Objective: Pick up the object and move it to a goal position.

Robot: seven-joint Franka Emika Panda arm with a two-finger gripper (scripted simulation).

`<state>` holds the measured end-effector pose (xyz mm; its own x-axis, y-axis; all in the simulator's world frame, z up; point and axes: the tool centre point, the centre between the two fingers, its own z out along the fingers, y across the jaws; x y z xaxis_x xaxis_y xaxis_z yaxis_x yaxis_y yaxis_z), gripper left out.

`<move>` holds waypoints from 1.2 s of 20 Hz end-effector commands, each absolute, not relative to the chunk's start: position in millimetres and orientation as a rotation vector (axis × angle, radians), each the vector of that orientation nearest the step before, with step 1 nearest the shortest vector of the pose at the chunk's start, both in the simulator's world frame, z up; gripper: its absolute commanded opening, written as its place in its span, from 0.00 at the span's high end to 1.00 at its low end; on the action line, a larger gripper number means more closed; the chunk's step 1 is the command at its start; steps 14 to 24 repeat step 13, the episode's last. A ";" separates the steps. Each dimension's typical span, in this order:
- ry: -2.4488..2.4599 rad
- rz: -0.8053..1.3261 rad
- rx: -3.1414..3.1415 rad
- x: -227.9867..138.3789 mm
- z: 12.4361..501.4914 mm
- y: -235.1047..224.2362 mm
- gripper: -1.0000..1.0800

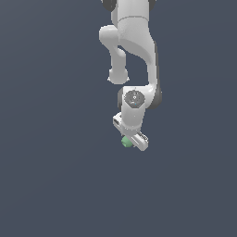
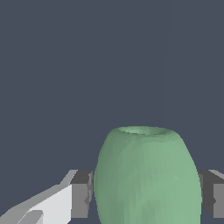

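Note:
The object [image 2: 146,175] is a pale green, rounded blob with a flat top rim. In the wrist view it fills the gap between the two dark fingertip pads [image 2: 81,192] of my gripper [image 2: 146,194], and both pads touch its sides. In the exterior view the white gripper [image 1: 134,138] points down below the arm. Only a small green part of the object [image 1: 126,141] shows, at the gripper's edge toward the exterior view's left. The gripper is shut on the object. I cannot tell whether the object rests on the floor or is lifted.
The white arm [image 1: 134,41] reaches down from the top middle of the exterior view. A plain dark blue-grey surface [image 1: 51,176] lies all around. No other object or marker shows.

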<state>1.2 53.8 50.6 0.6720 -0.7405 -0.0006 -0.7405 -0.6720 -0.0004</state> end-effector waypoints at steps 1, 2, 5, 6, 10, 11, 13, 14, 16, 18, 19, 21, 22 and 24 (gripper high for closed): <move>1.275 0.000 -2.871 0.7 56.3 30.7 1.00; 1.275 0.000 -2.871 0.5 58.9 20.8 1.00; 1.275 0.000 -2.871 0.3 65.2 -3.6 1.00; 1.275 0.000 -2.871 0.4 66.9 -10.0 1.00; 1.275 0.000 -2.871 0.8 71.4 -27.3 1.00; 1.275 0.000 -2.871 0.9 72.0 -29.5 1.00; 1.275 0.000 -2.871 1.0 72.4 -31.2 1.00; 1.275 0.000 -2.871 1.0 72.4 -31.2 1.00; 1.275 0.000 -2.871 1.0 72.4 -31.2 1.00; 1.275 0.000 -2.871 1.0 72.4 -31.2 1.00; 1.275 0.000 -2.871 1.0 72.4 -31.2 1.00; 1.275 0.000 -2.871 1.0 72.4 -31.2 1.00; 1.275 0.000 -2.871 1.0 72.4 -31.2 1.00; 1.275 0.000 -2.871 1.0 72.4 -31.2 1.00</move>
